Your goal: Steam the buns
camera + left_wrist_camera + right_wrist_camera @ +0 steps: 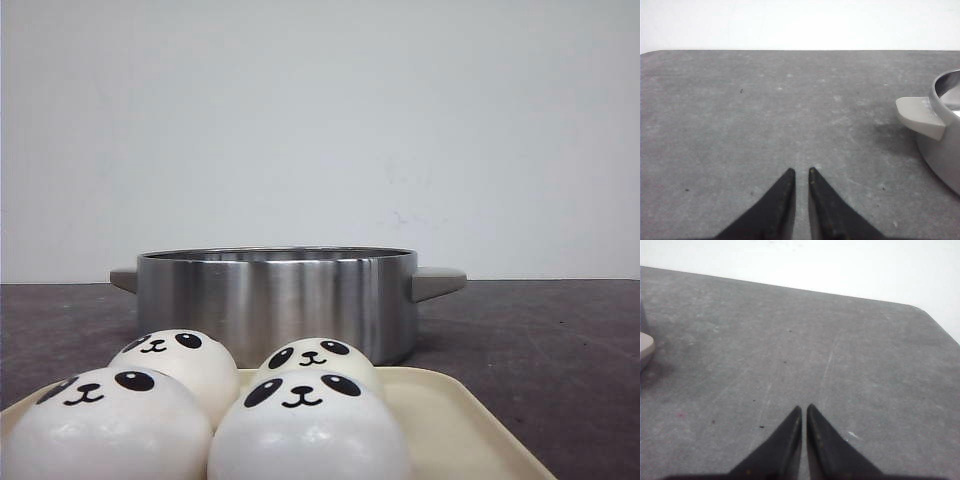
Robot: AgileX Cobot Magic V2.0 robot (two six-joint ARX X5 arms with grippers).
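Grippers, two, black. Left gripper: bottom centre of the left wrist view, tips drawn nearly together with only a thin gap, clasping nothing, above bare table. Right gripper: bottom centre of the right wrist view, tips likewise closed up, grasping nothing.

Table: dark grey, scuffed; fills the lower half of the front view.

Pot: brushed steel, round, low-walled, lidless, centre of the front view; grey handle on each side. One handle shows at the right edge of the left wrist view.

Tray: cream, bottom of the front view, in front of the pot.

Buns, four, white, glossy, panda-faced, on the tray in two rows: lower left, lower centre, behind them left and centre.
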